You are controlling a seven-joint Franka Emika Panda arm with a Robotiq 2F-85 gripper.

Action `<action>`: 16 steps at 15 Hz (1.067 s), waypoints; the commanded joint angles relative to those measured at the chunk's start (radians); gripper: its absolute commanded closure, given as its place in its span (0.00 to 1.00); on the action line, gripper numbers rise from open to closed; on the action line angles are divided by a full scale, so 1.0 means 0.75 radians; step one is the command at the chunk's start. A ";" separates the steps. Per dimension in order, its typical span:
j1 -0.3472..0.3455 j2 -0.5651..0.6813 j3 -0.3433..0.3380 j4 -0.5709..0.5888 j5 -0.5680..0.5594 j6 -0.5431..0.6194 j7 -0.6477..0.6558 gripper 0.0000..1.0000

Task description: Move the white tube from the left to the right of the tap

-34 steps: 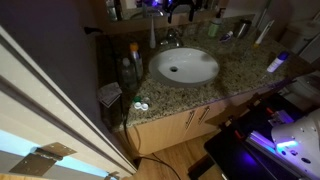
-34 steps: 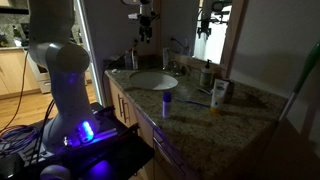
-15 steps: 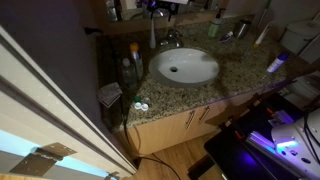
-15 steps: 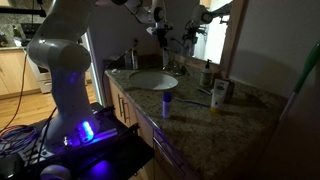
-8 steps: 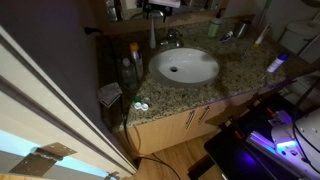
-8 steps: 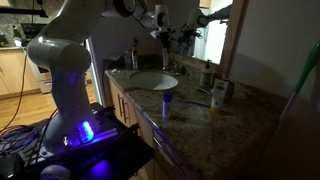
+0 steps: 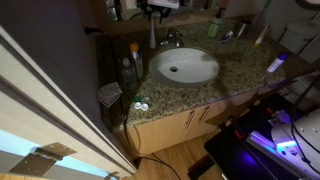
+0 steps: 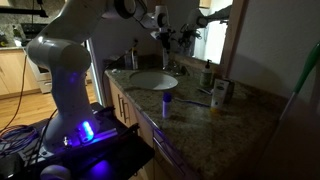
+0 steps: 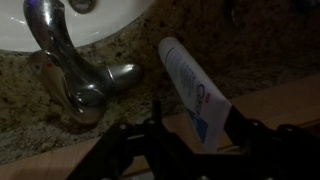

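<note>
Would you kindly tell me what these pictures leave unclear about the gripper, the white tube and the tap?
Wrist view: the white tube has its lower end lost behind the dark gripper, so whether the two are in contact cannot be told.
Wrist view: the tap is cut off at its upper part by the top edge.
Both exterior views: the scene is dim and the tube is too small to judge its lean or its label.
</note>
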 commanded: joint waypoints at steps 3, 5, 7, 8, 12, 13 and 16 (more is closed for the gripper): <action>-0.001 -0.028 -0.007 -0.032 0.031 -0.011 -0.022 0.81; -0.007 -0.034 -0.001 -0.035 0.044 -0.021 -0.026 0.95; -0.013 -0.046 0.001 -0.040 0.058 -0.039 -0.025 1.00; -0.018 -0.055 0.003 -0.045 0.066 -0.045 -0.028 1.00; -0.039 -0.178 0.008 -0.099 0.083 -0.224 -0.089 0.99; -0.039 -0.238 -0.002 -0.128 0.071 -0.289 -0.094 0.99; -0.040 -0.412 -0.028 -0.226 0.011 -0.340 -0.065 0.99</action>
